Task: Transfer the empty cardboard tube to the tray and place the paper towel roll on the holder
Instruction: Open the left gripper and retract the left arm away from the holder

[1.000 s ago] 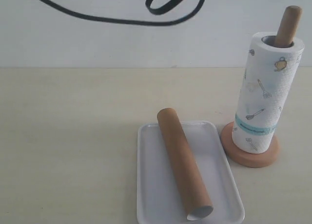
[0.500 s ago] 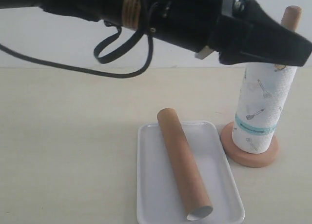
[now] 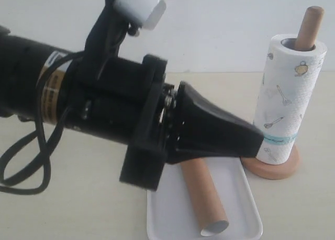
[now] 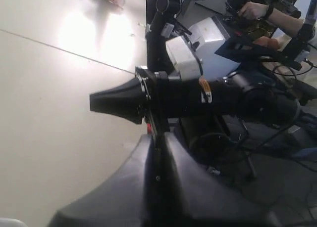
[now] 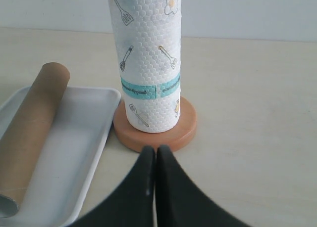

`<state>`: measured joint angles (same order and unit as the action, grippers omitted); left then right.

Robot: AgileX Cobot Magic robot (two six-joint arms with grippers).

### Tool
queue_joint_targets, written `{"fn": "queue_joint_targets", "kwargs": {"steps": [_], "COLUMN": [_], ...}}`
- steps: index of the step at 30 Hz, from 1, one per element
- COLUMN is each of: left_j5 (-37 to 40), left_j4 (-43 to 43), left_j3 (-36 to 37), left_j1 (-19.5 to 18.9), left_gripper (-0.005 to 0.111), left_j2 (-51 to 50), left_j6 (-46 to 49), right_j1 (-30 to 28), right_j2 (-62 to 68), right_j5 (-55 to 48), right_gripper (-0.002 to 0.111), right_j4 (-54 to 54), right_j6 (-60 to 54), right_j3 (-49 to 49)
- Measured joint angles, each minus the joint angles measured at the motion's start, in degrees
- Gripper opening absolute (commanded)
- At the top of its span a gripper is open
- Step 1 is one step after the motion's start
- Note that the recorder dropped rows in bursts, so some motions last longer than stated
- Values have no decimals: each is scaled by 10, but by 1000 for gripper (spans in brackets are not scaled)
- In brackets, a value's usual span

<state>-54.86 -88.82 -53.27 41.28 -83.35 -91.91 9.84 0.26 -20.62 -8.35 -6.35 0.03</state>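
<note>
Tray (image 3: 238, 198): white, flat on the pale table (image 3: 314, 214). Its long side runs away from the exterior camera. It sits just beside the holder.
Paper towel roll (image 3: 280, 99): upright, threaded over the dowel (image 3: 310, 23) and seated on the disc base (image 3: 275, 171). The dowel tip sticks out above the core.
Empty cardboard tube (image 3: 207, 198): lying in the tray, long axis roughly along the tray's long side, slightly diagonal. The pale open end (image 3: 214, 228) is toward the exterior camera. The far half is hidden behind the left arm.
Holder (image 5: 154, 130): upright on the table, carrying the roll.
Right gripper (image 5: 152, 152): fingers pressed together, nothing between them. The tips are well above the table and aimed toward the holder. Clear gap, no contact.
Left gripper (image 4: 157, 138): fingers closed on each other, empty. Its camera sees only floor and lab kit, none of the task's things, but the exterior view shows it in front of the tray and roll.
Key relation: holder and roll are dead ahead of the right gripper's tips. The tube is off to the tray side, its axis roughly parallel to where the gripper points.
Nearer arm: right, clearly.
Status (my read): tube in tray, roll on holder, so both goals look met.
Next move (my read): nothing left to grasp. A straight retreat along the gripper's own axis is the clean exit.
Risk: a long push forward could knock the roll. A low sideways sweep could clip the tray rim or roll the tube.
</note>
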Motion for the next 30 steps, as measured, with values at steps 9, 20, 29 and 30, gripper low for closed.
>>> {"fn": "queue_joint_targets", "kwargs": {"steps": [9,20,29,30], "left_j5": [0,0,0,0], "left_j4": [1,1,1,1], "left_j3": [27,27,27,27], "left_j1": [0,0,0,0], "left_gripper": [4,4,4,4], "left_j2": [0,0,0,0], "left_j6": [5,5,11,11], "right_j1": [0,0,0,0], "right_j2": [0,0,0,0], "right_j5": [0,0,0,0], "right_gripper": [0,0,0,0], "right_j4": [0,0,0,0], "right_j6": [0,0,0,0], "right_j3": [0,0,0,0]}}
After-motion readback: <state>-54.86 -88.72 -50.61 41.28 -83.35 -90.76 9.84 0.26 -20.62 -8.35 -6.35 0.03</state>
